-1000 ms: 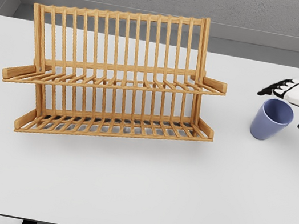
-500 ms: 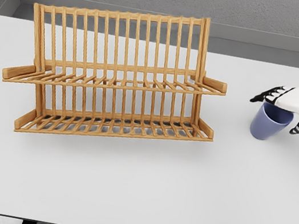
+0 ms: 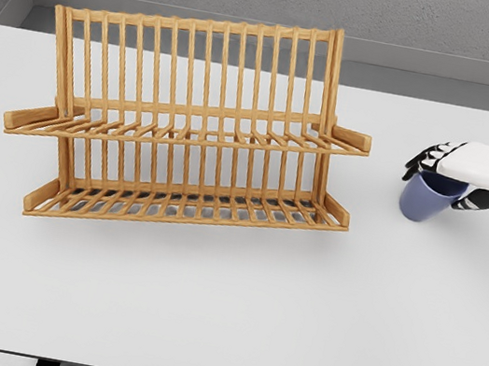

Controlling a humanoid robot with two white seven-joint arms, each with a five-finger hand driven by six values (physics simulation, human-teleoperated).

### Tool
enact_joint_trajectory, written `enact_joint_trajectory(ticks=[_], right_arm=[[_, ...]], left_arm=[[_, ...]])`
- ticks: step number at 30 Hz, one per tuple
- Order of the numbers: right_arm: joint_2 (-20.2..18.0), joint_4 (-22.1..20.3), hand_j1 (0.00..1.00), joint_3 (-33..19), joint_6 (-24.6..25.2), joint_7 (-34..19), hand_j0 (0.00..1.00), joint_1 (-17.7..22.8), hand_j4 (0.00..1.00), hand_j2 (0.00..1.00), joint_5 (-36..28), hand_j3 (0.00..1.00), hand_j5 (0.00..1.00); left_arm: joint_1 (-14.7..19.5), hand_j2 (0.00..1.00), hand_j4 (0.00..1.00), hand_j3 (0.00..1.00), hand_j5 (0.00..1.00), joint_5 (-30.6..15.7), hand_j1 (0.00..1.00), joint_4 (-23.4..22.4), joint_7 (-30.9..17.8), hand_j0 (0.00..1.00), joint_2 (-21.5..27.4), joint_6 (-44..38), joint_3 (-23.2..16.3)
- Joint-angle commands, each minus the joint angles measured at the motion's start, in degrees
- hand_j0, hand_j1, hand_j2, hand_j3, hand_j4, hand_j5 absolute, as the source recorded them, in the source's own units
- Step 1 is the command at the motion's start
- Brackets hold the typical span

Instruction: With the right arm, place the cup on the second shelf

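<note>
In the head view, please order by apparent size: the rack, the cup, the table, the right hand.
1. table
2. rack
3. right hand
4. cup, partly hidden by the hand

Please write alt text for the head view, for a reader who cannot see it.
The white right hand, coming in from the right edge, grips a blue cup from above near its rim on a white table. To the cup's left stands an empty two-shelf wooden rack.
</note>
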State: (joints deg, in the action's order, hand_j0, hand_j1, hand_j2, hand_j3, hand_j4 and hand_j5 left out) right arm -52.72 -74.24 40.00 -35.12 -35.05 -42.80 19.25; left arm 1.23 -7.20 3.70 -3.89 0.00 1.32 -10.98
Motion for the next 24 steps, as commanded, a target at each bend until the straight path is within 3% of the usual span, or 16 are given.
enact_joint_trajectory(ticks=[1, 24], right_arm=[[-0.01, -0.11, 0.71, 0.08, 0.12, 0.05, 0.71, -0.09, 0.71, 0.71, -0.36, 0.71, 0.71], [1.13, 0.42, 0.65, -2.29, 0.12, 0.05, 0.65, -5.71, 0.65, 0.65, -0.88, 0.65, 0.65]], left_arm=[[0.0, 1.0, 1.0, 1.0, 1.0, -0.01, 1.0, 0.0, 0.03, 1.0, 0.0, 0.0, 0.0], [0.0, 1.0, 1.0, 1.0, 1.0, -0.01, 1.0, 0.0, 0.03, 1.0, 0.0, 0.0, 0.0]])
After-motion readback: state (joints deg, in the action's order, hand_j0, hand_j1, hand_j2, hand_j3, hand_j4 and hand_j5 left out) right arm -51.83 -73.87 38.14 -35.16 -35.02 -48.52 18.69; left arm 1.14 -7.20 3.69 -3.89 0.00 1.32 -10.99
